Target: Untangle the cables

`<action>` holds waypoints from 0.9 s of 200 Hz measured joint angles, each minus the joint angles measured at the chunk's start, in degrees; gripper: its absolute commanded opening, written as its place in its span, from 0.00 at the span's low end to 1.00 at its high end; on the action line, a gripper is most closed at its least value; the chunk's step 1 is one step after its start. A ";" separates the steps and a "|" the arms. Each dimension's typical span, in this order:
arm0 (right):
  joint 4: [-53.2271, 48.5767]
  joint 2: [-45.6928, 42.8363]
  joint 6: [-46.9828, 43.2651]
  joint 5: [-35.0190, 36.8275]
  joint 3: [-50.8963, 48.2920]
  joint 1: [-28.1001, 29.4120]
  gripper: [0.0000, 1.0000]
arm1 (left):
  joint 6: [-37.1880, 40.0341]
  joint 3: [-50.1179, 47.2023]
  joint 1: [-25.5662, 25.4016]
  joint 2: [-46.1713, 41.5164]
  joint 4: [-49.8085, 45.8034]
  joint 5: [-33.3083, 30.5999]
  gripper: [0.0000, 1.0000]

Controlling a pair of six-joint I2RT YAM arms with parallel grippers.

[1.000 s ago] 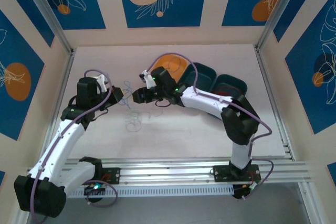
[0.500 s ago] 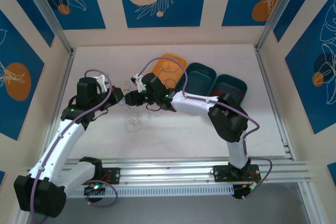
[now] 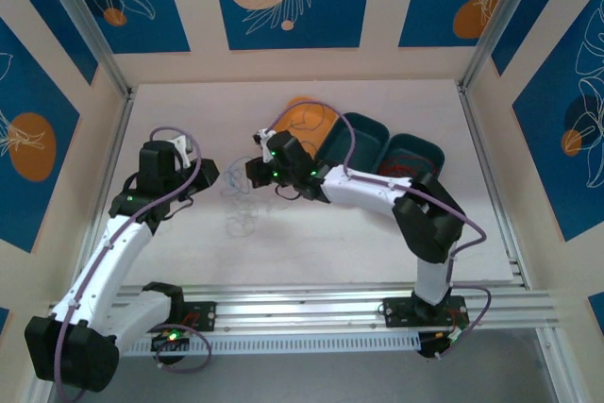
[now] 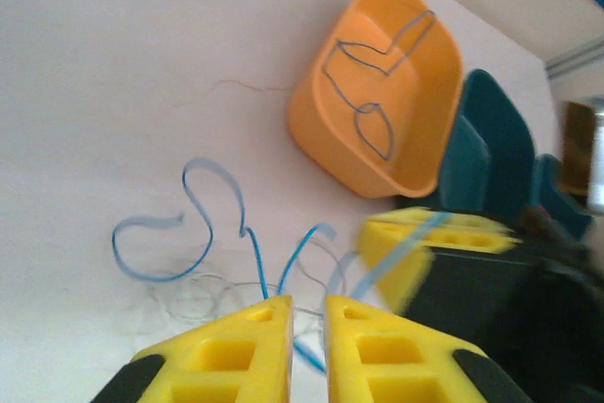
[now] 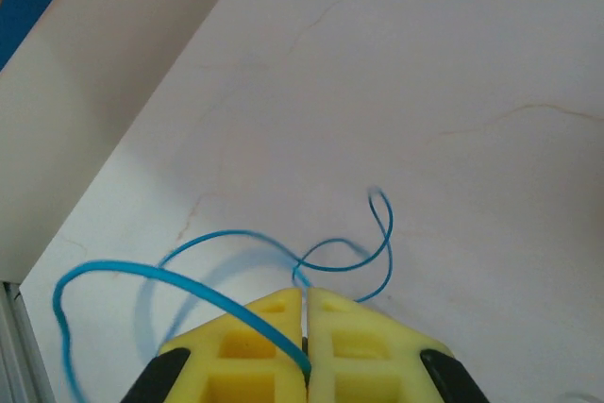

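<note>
The right gripper [image 3: 251, 173] has drawn back rightward from the left gripper [image 3: 211, 175]. The cables [image 3: 236, 207] lie as a faint tangle on the surface [image 3: 311, 233], between and just in front of both. The right wrist view shows its jaws pressed together on a blue cable [image 5: 160, 273] that arcs away leftward. The left wrist view shows curled blue loops [image 4: 193, 224] and an orange tray [image 4: 311, 129] holding another wire [image 4: 373, 129]. The left jaws keep a narrow gap; whether they grip, I cannot tell.
</note>
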 measured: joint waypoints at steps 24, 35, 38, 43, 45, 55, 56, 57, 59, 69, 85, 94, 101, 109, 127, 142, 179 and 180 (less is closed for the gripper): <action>-4.17 -4.81 0.09 1.42 -0.02 -0.39 0.00 | 0.57 -0.39 0.00 0.09 -0.81 -3.82 0.24; -5.97 -7.02 0.04 1.51 0.04 -0.37 0.00 | 0.55 -0.98 0.02 0.28 -0.81 -4.72 0.29; -6.51 -7.50 -0.04 1.62 0.11 -0.35 0.00 | 0.61 -1.18 0.02 0.46 -0.76 -4.85 0.31; -7.41 -8.33 -0.13 1.62 0.22 -0.28 0.00 | 0.66 -1.51 0.02 0.63 -0.74 -5.03 0.34; -7.74 -8.63 -0.15 1.62 0.31 -0.26 0.00 | 0.57 -1.64 0.02 0.79 -0.72 -5.09 0.36; -9.05 -9.94 -0.37 1.64 0.57 -0.22 0.00 | 0.42 -2.34 0.04 1.44 -0.39 -5.07 0.44; -9.16 -10.03 -0.37 1.64 0.59 -0.22 0.00 | 0.55 -2.38 0.04 1.51 -0.35 -5.07 0.44; -9.25 -10.12 -0.42 1.64 0.59 -0.22 0.00 | 0.66 -2.54 0.04 1.66 -0.31 -5.09 0.45; -9.44 -10.36 -0.46 1.66 0.63 -0.22 0.00 | 0.22 -2.69 0.04 1.79 -0.11 -5.05 0.46; -10.73 -11.45 -0.79 1.75 0.90 -0.22 0.00 | 0.24 -3.54 0.04 2.47 0.76 -4.50 0.52; -12.90 -12.48 -0.96 2.23 1.99 -0.22 0.00 | -0.61 -5.27 0.04 3.13 3.28 -2.60 0.60; -14.27 -12.61 -0.94 2.67 3.23 -0.22 0.00 | -1.62 -6.64 0.07 3.10 5.66 -1.16 0.62; -15.28 -12.61 -0.76 3.06 4.26 -0.22 0.00 | -2.19 -7.72 0.07 2.99 7.61 0.02 0.64; -16.50 -12.61 -0.46 3.50 5.44 -0.22 0.00 | -2.84 -9.31 0.04 2.91 10.40 1.60 0.64; -19.63 -12.61 0.79 4.55 8.22 -0.24 0.00 | -3.72 -13.46 -0.11 2.27 16.61 4.55 0.64; -21.51 -12.61 2.01 5.01 10.05 -0.46 0.00 | -4.33 -17.81 -0.68 0.96 22.14 6.40 0.63; -25.51 -12.46 4.85 5.07 12.87 -1.16 0.00 | -4.48 -28.48 -4.50 -3.56 36.44 8.63 0.67; -25.57 -12.44 4.87 5.07 12.90 -1.16 0.00 | -4.50 -28.74 -4.74 -3.72 36.85 8.63 0.67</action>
